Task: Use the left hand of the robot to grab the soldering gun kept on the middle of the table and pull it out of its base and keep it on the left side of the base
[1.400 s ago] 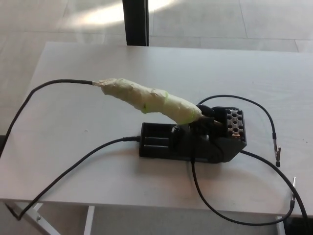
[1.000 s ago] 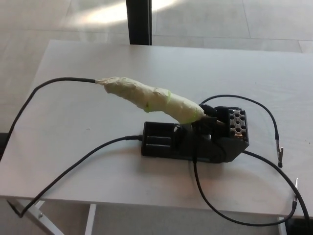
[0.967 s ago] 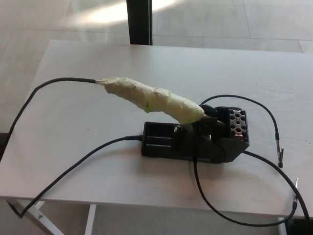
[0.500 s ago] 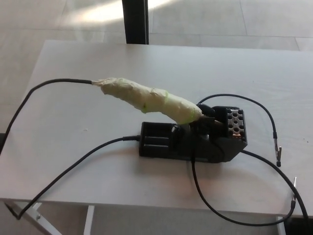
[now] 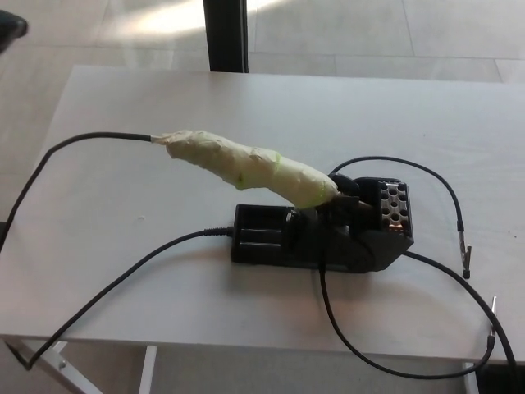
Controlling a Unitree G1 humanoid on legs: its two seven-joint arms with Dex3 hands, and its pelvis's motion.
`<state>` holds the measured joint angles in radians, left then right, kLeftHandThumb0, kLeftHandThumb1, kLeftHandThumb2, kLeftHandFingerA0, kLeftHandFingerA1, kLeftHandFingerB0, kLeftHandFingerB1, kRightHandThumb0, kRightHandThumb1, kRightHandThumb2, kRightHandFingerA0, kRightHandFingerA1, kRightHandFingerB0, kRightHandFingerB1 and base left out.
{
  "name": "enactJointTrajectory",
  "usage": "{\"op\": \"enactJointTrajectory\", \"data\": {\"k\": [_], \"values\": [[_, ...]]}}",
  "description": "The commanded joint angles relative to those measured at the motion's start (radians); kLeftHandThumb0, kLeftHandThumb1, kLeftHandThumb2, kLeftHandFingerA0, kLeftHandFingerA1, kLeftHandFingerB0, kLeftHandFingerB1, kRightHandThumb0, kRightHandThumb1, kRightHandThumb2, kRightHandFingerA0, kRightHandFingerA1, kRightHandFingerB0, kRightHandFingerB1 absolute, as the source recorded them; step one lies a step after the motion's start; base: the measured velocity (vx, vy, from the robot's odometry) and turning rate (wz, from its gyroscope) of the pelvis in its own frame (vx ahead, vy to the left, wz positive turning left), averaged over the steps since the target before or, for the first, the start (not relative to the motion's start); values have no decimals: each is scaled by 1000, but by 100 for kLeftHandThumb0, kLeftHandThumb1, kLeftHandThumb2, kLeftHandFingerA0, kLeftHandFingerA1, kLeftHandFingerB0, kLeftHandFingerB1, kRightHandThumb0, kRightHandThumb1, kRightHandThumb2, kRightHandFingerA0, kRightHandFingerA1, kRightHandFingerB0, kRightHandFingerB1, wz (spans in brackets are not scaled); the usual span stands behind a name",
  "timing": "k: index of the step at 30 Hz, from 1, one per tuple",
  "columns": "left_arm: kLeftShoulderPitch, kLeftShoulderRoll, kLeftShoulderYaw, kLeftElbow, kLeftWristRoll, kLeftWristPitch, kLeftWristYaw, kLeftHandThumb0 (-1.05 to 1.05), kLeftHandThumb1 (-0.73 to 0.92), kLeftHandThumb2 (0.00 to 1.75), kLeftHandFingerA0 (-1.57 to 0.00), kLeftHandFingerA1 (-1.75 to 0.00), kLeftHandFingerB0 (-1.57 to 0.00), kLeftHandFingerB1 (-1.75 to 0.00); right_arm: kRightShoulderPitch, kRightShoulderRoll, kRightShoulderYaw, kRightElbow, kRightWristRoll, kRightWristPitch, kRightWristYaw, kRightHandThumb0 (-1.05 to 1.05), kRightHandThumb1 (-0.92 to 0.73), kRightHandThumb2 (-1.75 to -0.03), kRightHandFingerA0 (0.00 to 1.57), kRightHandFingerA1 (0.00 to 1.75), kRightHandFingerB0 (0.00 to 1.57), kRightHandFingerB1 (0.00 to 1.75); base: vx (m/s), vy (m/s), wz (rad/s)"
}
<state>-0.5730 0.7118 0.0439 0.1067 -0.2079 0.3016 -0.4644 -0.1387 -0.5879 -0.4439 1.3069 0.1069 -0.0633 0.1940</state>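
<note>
Pale tape with green patches wraps the long handle of the soldering gun (image 5: 246, 168), which sits as before in its black rectangular plastic base (image 5: 320, 238) near the middle of the white table (image 5: 164, 107), slanting up to the left. Its black cord (image 5: 74, 148) trails off the table's left edge as earlier. Only the view has shifted slightly; gun, base and cables lie unchanged. A dark shape (image 5: 10, 29) has newly appeared at the upper left corner. Only the tip of the left robot hand shows there, and the right hand is out of view, so their grips cannot be judged
</note>
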Motion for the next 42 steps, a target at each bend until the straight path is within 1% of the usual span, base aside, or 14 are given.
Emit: {"op": "enactJointTrajectory", "data": {"k": [1,2,6,18,19,20,22,23,26,29,32,33,34,42], "values": [[-86,3,-222,-16,142,85,-125,-63,58,58,-46,-53,-33,-42,3,-34,0,-12,9,-27,-13,-87,-21,-123,70,134,0,99,0,0,0],[-94,-7,-243,-13,143,87,-121,-63,57,58,-46,-53,-36,-42,-1,-34,-3,-10,13,-20,-18,-90,-7,-120,49,159,0,151,0,0,0],[-126,-50,-330,0,171,68,-128,-65,62,59,-45,-51,-35,-41,-13,-31,-1,20,1,-19,-34,-88,-21,-114,64,126,7,97,0,0,0],[-99,-119,-433,-20,263,21,-133,-67,65,60,-44,-52,-35,-41,-8,-45,2,23,0,-16,-29,-89,-20,-112,68,126,2,96,0,0,0],[-116,-125,-449,-11,288,-3,-129,-66,66,60,-43,-51,-34,-40,-6,-46,5,22,-1,-24,-23,-105,-23,-91,42,163,0,160,0,0,0],[-136,-137,-460,-4,303,-9,-125,-67,66,60,-44,-53,-34,-41,-5,-45,6,20,1,-29,-22,-93,-22,-115,51,123,0,97,0,0,0],[-172,-172,-468,22,331,-44,-99,-65,66,58,-48,-54,-36,-41,-5,-44,-10,2,28,-22,-6,-105,-13,-108,41,165,0,158,0,0,0],[-188,-184,-468,30,336,-42,-99,-69,51,89,-45,-63,-31,-52,-6,-44,-4,3,20,-23,-13,-92,-21,-120,62,126,0,95,0,0,0],[-200,-200,-461,28,349,-32,-107,-70,52,89,-45,-62,-31,-51,-8,-44,-1,9,15,-24,-17,-87,-12,-112,58,122,0,93,0,0,0],[-202,-232,-459,13,348,-36,-117,-68,69,60,-57,-56,-33,-41,-14,-46,5,25,4,-27,-24,-99,-21,-95,44,158,0,156,0,0,0],[-191,-260,-460,-7,343,-4,-136,-65,68,60,-49,-53,-32,-40,-13,-54,19,23,-8,-35,-18,-105,-25,-90,45,156,0,153,0,0,0],[-188,-269,-463,-9,347,-7,-135,-65,68,60,-49,-54,-32,-41,-16,-56,20,22,-7,-29,-22,-98,-26,-114,60,124,2,100,0,0,0],[-188,-275,-469,-17,353,6,-140,-64,68,60,-47,-52,-32,-40,-17,-57,22,21,-8,-29,-22,-104,-25,-88,50,149,0,151,0,0,0],[-158,-308,-473,-32,352,-34,-162,-71,55,92,-50,-66,-30,-54,-27,-61,33,21,-10,-32,-14,-103,-24,-91,45,157,0,151,0,0,0]]}}
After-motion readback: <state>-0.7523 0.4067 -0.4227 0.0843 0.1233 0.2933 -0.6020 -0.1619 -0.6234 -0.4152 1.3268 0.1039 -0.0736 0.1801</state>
